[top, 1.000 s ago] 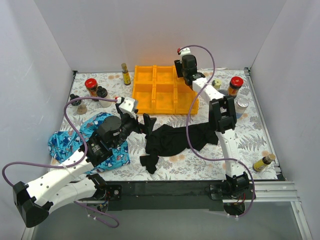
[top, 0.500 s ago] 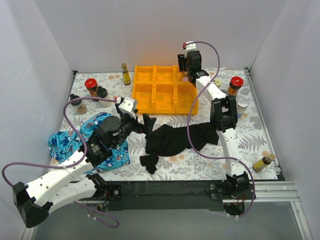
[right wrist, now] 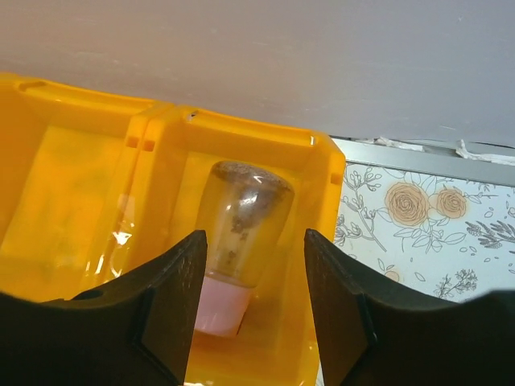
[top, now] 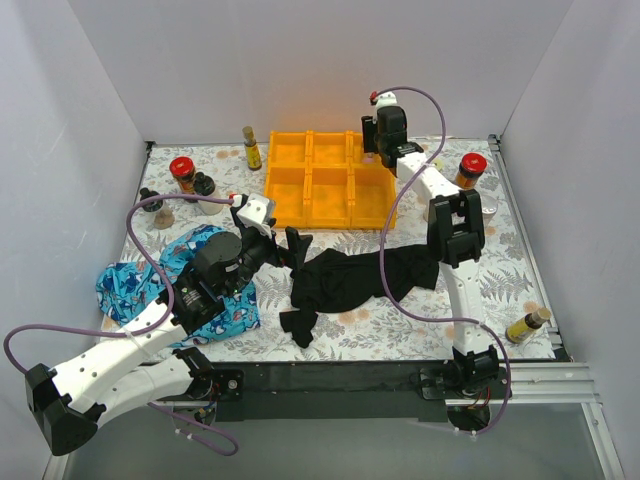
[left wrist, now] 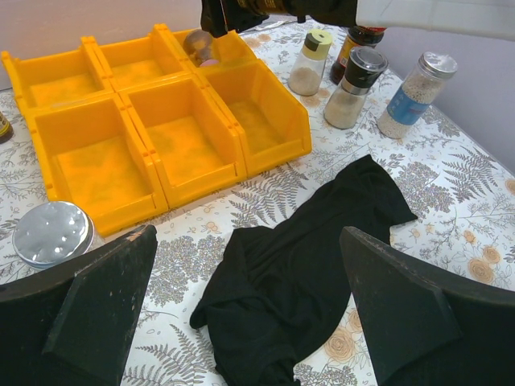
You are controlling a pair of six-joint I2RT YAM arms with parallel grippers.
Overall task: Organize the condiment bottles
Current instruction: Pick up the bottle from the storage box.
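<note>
Broadly, the flowered surface (top: 420,330) carried the orange tray (top: 300,215) toward its far side, with a black cloth (top: 345,280) crumpled in front of it. The left pincer (left wrist: 248,237) hung over that cloth, spread wide with nothing between its fingers. The right pincer (right wrist: 253,241) hung at the tray's far right compartment, its fingers part spread to either side of the pink-lidded jar (right wrist: 245,201). The jar lay tilted in that compartment, lid toward the wrist camera. Whether the fingers pinched the glass or merely flanked it, I could not tell. The step looked to be the setting-down of this jar. To do it well, the fingers ought to part fully, then rise straight, so as not to drag the jar or catch the compartment wall. The other bottles, such as the red-lidded jar (top: 472,168), stood outside the tray.
</note>
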